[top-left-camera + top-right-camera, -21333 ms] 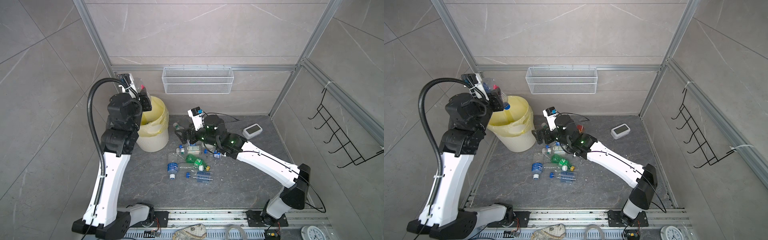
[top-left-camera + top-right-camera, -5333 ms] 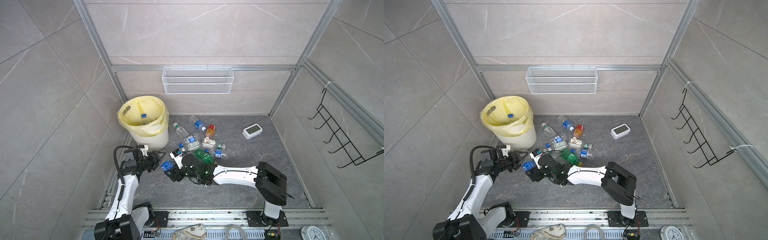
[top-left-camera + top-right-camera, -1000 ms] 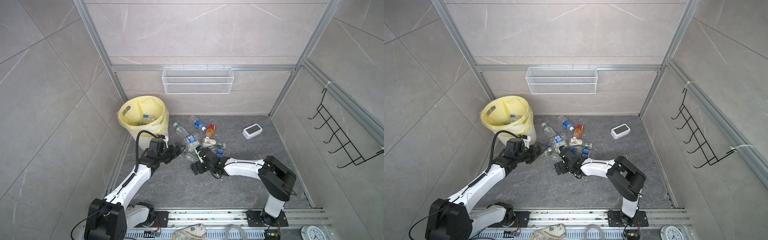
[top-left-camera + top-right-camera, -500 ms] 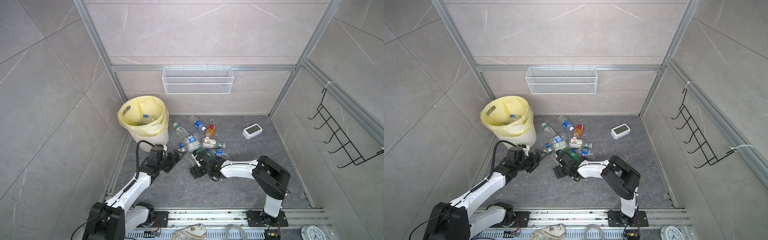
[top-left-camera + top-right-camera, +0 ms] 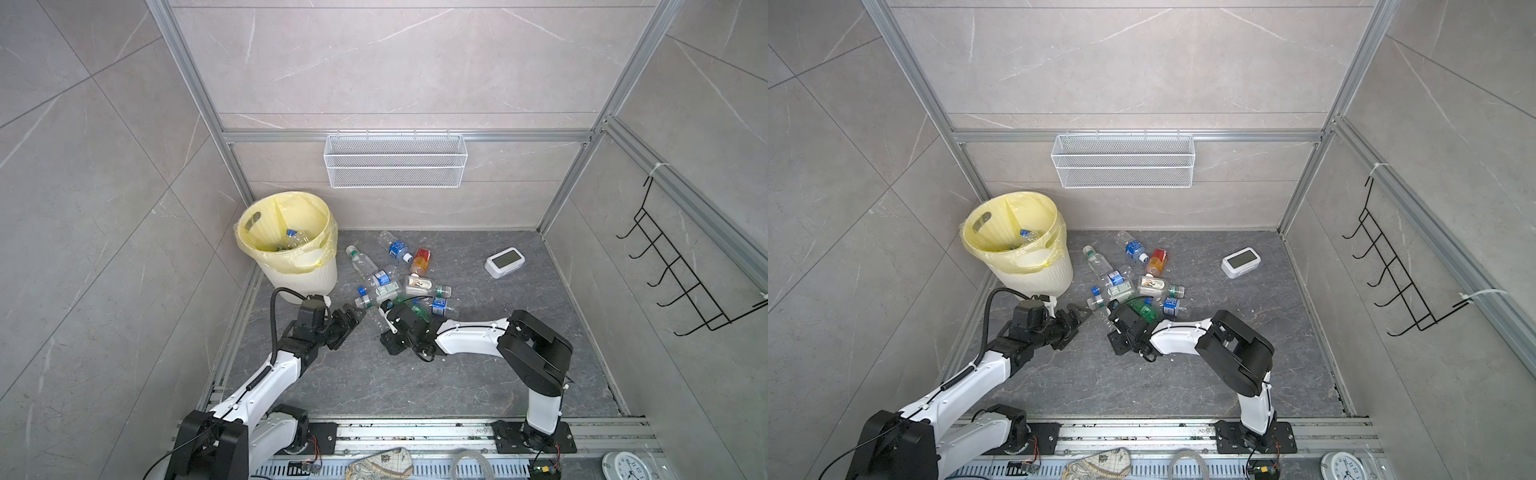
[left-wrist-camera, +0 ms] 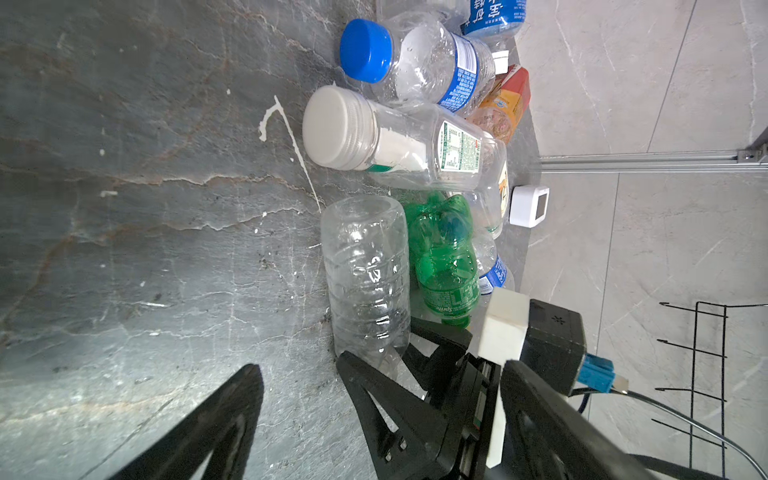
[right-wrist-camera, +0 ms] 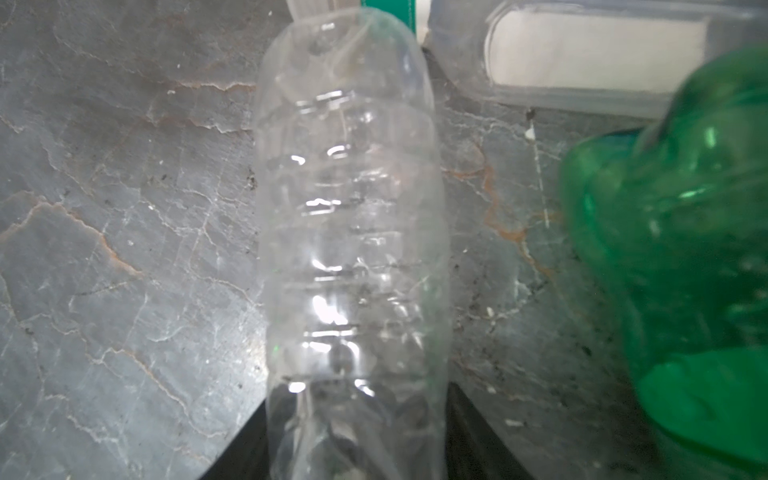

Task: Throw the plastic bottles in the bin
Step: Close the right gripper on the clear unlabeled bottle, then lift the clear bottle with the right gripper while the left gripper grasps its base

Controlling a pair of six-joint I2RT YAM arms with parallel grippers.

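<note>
We see a clear ribbed bottle [image 7: 349, 232], dented and see-through, lying on its side on the table [image 5: 415, 382] at the near edge of the pile of plastic bottles [image 5: 399, 282]. The right gripper [image 7: 357, 419] has its jaws clenched against both sides of the bottle's narrow end. Just beside it lie a green bottle [image 6: 446, 266] and a white-capped bottle [image 6: 399, 145]. The left gripper [image 5: 353, 316] hovers close by, jaws released and spread wide. An orange-red bottle [image 5: 420, 262] lies at the pile's far side. The bin [image 5: 307, 278], cream and ribbed, stands in the back left corner with a few bottles inside. The table is dark grey veined stone, flecked white. Pale tiled walls enclose it, carrying a white wire basket [image 5: 395, 166] and a black hook rack [image 5: 681, 274]. A white clock [image 5: 504, 262] sits well apart from the pile.
</note>
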